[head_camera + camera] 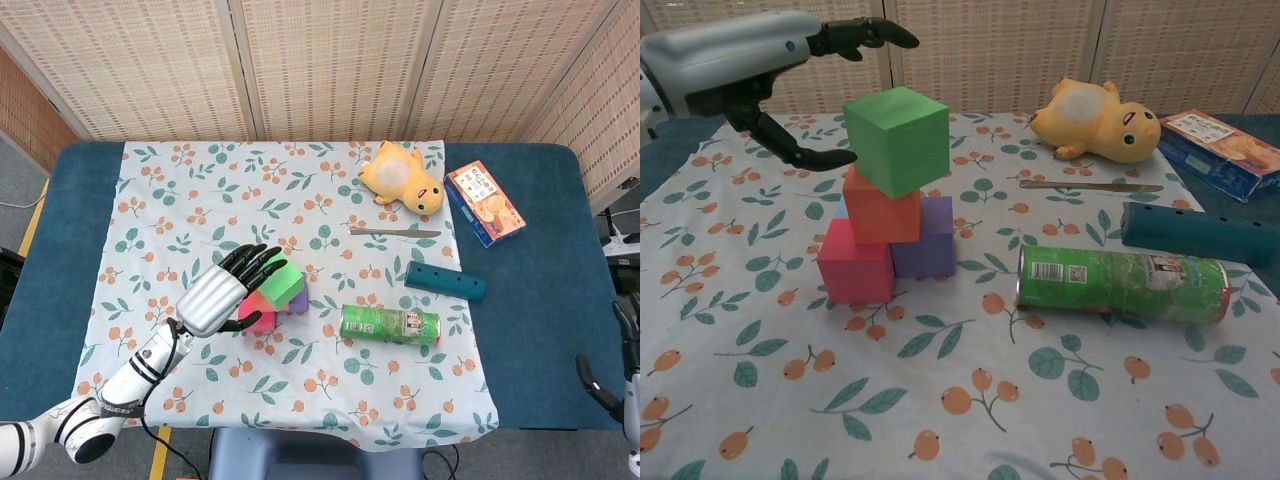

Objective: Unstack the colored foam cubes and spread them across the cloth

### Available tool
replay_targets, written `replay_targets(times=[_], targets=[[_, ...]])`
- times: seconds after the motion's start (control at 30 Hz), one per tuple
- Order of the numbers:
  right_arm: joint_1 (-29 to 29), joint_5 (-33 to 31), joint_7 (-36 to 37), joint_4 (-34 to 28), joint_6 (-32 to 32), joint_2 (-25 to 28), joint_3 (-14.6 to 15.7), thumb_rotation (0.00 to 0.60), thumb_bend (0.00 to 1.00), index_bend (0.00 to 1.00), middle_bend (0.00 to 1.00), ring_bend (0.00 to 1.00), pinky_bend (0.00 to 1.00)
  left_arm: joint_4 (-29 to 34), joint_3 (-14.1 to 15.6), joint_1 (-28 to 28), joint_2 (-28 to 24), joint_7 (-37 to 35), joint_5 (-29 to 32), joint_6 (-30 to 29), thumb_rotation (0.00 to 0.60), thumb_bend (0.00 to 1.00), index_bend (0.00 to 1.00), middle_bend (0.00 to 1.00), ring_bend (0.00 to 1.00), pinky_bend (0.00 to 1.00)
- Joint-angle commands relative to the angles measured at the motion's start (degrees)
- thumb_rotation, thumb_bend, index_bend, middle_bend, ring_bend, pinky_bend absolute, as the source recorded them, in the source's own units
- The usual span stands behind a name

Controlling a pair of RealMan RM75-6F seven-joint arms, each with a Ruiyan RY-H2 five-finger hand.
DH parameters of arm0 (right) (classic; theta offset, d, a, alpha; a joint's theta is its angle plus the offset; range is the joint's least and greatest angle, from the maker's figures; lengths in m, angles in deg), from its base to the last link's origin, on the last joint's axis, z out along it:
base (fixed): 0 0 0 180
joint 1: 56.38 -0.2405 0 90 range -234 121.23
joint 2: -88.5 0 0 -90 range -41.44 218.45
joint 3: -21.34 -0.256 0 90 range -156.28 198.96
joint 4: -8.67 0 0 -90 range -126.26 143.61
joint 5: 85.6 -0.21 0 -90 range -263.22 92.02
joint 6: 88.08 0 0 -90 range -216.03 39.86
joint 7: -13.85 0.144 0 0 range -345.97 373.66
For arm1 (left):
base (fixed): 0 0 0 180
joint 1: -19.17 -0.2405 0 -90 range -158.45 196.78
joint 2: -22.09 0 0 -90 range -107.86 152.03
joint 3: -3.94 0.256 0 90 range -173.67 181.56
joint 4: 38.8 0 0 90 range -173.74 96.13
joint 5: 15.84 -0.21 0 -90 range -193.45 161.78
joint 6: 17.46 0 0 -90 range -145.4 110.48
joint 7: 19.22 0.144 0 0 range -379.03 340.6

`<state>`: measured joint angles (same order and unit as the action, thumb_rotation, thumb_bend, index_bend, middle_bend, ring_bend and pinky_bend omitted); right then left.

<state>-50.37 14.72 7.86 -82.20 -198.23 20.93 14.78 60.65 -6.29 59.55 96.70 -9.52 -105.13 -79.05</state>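
A stack of foam cubes stands mid-cloth: a green cube (898, 138) (282, 282) tops an orange cube (881, 208), which rests on a pink cube (856, 262) (259, 319) and a purple cube (926, 238); a light blue cube behind is mostly hidden. My left hand (762, 62) (222, 292) hovers open just left of and above the green cube, fingers spread over its top, thumb beside its left face, not touching. My right hand (625, 360) shows only partly at the right edge of the head view; its state is unclear.
On the floral cloth (180, 210) lie a green can (1122, 284) on its side, a teal bar (1200, 233), a knife (1090, 186) and a yellow plush toy (1095, 120). A snack box (1228, 150) sits on the blue table at right.
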Motion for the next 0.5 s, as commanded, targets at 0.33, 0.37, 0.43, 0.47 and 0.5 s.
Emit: replay_targets(times=[0.33,0.37,0.43,0.47,0.5], targets=[[0.0,0.3,0.1,0.2,0.1,0.0,0.1,0.6,0.24,0.0,0.0,0.0,0.0,-2.6,-0.4,4.3,4.2,-3.2,-1.3,2.0,0.6,0.31,0.0,0.0,0.0,0.11],[0.0,0.3,0.1,0.1,0.1,0.0,0.1,0.6,0.24,0.0,0.0,0.0,0.0,-2.4,-0.4,4.7,4.5,-3.5,-1.4,2.3,0.6,0.31,0.0,0.0,0.0,0.11],[0.0,0.2,0.2,0.1,0.2,0.1,0.1,0.6,0.24,0.0,0.0,0.0,0.0,-2.9,-0.8,5.7,5.1,-4.4,-0.8,3.3,0.6,0.31,0.0,0.0,0.0,0.11],[0.0,0.2,0.3,0.1,0.3,0.1,0.1,0.6,0.24,0.0,0.0,0.0,0.0,-3.2,-1.0,6.1,5.3,-4.6,-0.3,3.7,0.6,0.31,0.0,0.0,0.0,0.11],[-0.1,0.1,0.4,0.0,0.3,0.2,0.1,0.6,0.24,0.0,0.0,0.0,0.0,-3.4,-1.2,6.6,5.6,-4.7,-0.1,4.2,0.6,0.31,0.0,0.0,0.0,0.11]])
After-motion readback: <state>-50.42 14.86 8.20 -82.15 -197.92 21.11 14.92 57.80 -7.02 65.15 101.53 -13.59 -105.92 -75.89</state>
